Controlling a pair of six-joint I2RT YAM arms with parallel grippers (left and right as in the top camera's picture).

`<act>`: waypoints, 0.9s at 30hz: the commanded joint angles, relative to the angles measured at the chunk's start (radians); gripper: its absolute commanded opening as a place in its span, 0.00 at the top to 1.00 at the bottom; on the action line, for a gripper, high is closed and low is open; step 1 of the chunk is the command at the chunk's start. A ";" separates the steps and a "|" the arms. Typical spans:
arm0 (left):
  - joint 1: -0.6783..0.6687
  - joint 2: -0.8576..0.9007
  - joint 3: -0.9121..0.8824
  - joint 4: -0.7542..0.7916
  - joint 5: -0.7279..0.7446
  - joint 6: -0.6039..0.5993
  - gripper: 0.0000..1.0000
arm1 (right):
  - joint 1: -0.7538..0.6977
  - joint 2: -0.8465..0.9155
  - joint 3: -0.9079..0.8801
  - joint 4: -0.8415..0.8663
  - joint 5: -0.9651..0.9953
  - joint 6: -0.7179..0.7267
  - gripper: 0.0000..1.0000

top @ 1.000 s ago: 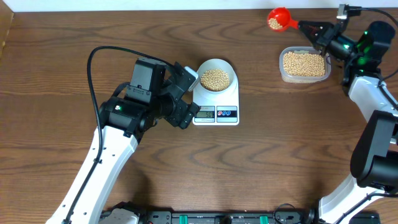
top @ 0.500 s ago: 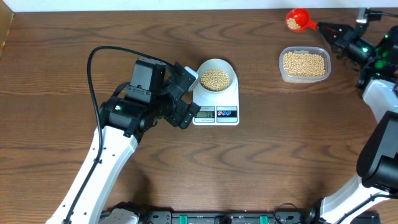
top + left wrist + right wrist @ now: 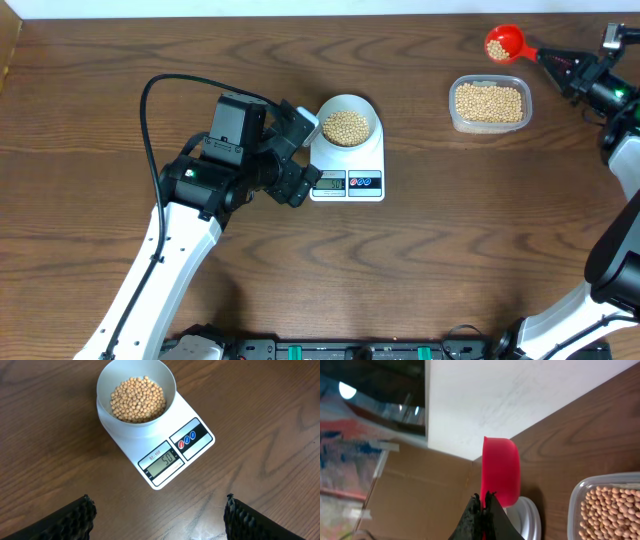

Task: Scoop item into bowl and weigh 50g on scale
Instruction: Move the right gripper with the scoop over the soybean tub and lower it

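Observation:
The white scale (image 3: 347,172) stands mid-table with the pale bowl (image 3: 346,108) on it, part full of tan beans (image 3: 346,126). In the left wrist view the bowl (image 3: 107,382) and its beans (image 3: 137,399) sit on the scale (image 3: 192,417), whose display shows 50. My left gripper (image 3: 304,160) is open just left of the scale, its black fingers (image 3: 75,520) wide apart over bare wood. At the back right, my right gripper (image 3: 560,62) is shut on the handle of a red scoop (image 3: 505,43) holding a few beans. The right wrist view shows the scoop (image 3: 501,477) edge-on.
A clear plastic tub (image 3: 489,103) full of beans sits at the back right, just in front of the scoop, and shows as the tub (image 3: 607,510) in the right wrist view. The table's back edge meets a white wall. The left arm's black cable (image 3: 150,120) loops over the table.
My right gripper has carried the red scoop to the right along the back edge, beyond the tub. The left arm, bowl and scale have not moved.

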State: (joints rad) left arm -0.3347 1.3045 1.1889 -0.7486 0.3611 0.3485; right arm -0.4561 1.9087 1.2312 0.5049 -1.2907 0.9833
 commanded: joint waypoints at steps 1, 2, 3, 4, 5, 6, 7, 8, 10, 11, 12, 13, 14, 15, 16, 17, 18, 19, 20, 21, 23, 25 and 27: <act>0.003 -0.005 -0.004 0.002 0.005 0.014 0.16 | -0.012 0.008 -0.002 0.000 -0.108 -0.089 0.98; 0.003 -0.005 -0.004 0.002 0.005 0.014 0.16 | -0.013 0.008 -0.002 0.000 -0.129 -0.114 0.98; 0.003 -0.005 -0.004 0.002 0.005 0.014 0.16 | -0.014 0.008 -0.002 0.000 -0.145 -0.140 0.98; 0.003 -0.005 -0.004 0.002 0.005 0.014 0.16 | -0.015 0.008 -0.002 0.000 -0.161 -0.173 0.99; 0.003 -0.005 -0.004 0.002 0.005 0.014 0.16 | -0.015 0.008 -0.002 0.000 -0.166 -0.193 0.99; 0.003 -0.005 -0.004 0.002 0.005 0.014 0.16 | -0.016 0.008 -0.002 0.000 -0.168 -0.209 0.98; 0.003 -0.005 -0.004 0.002 0.005 0.014 0.16 | -0.016 0.008 -0.002 0.000 -0.168 -0.220 0.98; 0.003 -0.005 -0.004 0.002 0.005 0.014 0.16 | -0.017 0.008 -0.002 0.000 -0.168 -0.227 0.98; 0.003 -0.005 -0.004 0.002 0.005 0.014 0.16 | -0.021 0.008 -0.002 0.000 -0.163 -0.233 0.98; 0.003 -0.005 -0.004 0.002 0.005 0.014 0.15 | -0.023 0.008 -0.002 0.000 -0.159 -0.233 0.98; 0.003 -0.005 -0.004 0.002 0.005 0.014 0.16 | -0.025 0.008 -0.002 -0.001 -0.156 -0.233 0.98; 0.003 -0.005 -0.004 0.002 0.005 0.014 0.15 | -0.026 0.008 -0.002 -0.001 -0.154 -0.233 0.98; 0.003 -0.005 -0.004 0.002 0.005 0.014 0.16 | -0.027 0.008 -0.002 -0.001 -0.151 -0.228 0.99; 0.003 -0.005 -0.004 0.002 0.005 0.014 0.16 | -0.028 0.008 -0.002 -0.002 -0.144 -0.211 0.98; 0.003 -0.005 -0.004 0.002 0.005 0.014 0.16 | -0.029 0.008 -0.002 -0.005 -0.137 -0.194 0.98; 0.003 -0.005 -0.004 0.002 0.005 0.014 0.15 | -0.029 0.008 -0.002 -0.008 -0.129 -0.184 0.98; 0.003 -0.005 -0.004 0.002 0.005 0.014 0.15 | -0.029 0.008 -0.002 -0.008 -0.125 -0.174 0.98; 0.003 -0.005 -0.004 0.002 0.005 0.014 0.15 | -0.029 0.008 -0.002 -0.008 -0.118 -0.163 0.98; 0.003 -0.005 -0.004 0.002 0.005 0.014 0.16 | -0.029 0.008 -0.002 -0.008 -0.113 -0.152 0.99; 0.003 -0.005 -0.004 0.002 0.005 0.014 0.16 | -0.029 0.008 -0.002 -0.008 -0.105 -0.142 0.99; 0.003 -0.005 -0.004 0.002 0.005 0.014 0.16 | -0.029 0.008 -0.002 -0.008 -0.088 -0.113 0.99; 0.003 -0.005 -0.004 0.002 0.005 0.014 0.16 | -0.029 0.006 -0.002 -0.008 -0.055 -0.070 0.99; 0.003 -0.005 -0.004 0.002 0.005 0.014 0.16 | -0.029 0.002 -0.002 -0.008 -0.028 -0.049 0.98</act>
State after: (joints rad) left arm -0.3347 1.3045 1.1889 -0.7483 0.3611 0.3489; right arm -0.4656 1.9087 1.2312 0.4957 -1.3762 0.8673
